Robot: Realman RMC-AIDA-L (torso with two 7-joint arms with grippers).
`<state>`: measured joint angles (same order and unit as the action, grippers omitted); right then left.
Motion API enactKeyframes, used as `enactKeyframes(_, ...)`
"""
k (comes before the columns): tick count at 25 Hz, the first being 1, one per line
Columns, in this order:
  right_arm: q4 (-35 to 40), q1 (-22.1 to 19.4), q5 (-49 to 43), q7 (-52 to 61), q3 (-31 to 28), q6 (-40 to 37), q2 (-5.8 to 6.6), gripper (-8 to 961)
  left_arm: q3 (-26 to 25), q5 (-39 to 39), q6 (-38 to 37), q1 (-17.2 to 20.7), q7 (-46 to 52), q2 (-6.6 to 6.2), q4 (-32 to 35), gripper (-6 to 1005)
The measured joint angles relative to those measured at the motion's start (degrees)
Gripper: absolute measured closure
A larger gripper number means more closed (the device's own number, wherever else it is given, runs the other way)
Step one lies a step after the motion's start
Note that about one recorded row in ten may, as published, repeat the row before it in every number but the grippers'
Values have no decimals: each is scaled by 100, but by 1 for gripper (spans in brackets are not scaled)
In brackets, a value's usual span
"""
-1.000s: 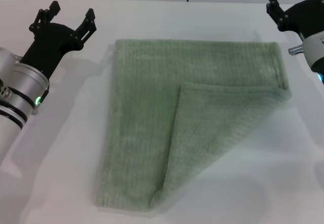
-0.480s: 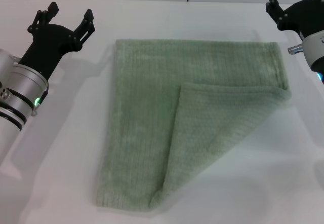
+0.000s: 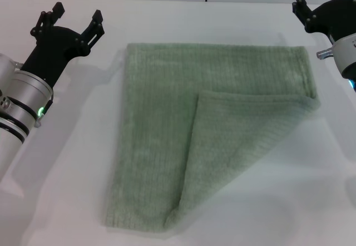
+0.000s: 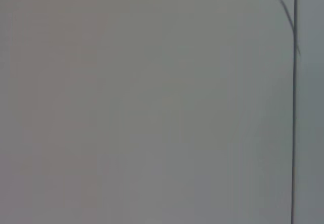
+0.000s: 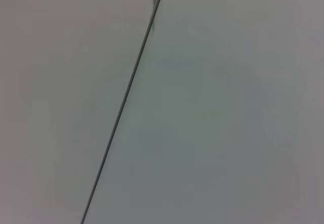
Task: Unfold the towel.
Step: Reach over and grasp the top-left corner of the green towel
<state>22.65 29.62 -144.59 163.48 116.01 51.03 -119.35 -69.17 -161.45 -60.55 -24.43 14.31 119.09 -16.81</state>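
The towel, a pale sage-green terry cloth, is found lying flat at the centre of the white surface in the head view. Its lower right corner is seen folded diagonally over the main body, the folded flap forming a triangle with its point near the middle of the cloth. No containers are observed.

The left gripper is located at the upper left of the frame, well apart from the towel's left edge; its fingers are spread and nothing is held. The right gripper is cut off at the upper right corner, near the towel's upper right corner; its fingers are released. Only blank grey panels with a thin dark seam are shown in both wrist views.
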Motion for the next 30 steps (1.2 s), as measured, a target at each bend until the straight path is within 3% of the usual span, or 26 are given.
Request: enactKeyframes(30,18,0,0,0,0,4,0,193,0,-1,-5,-16,2,0,-7,205)
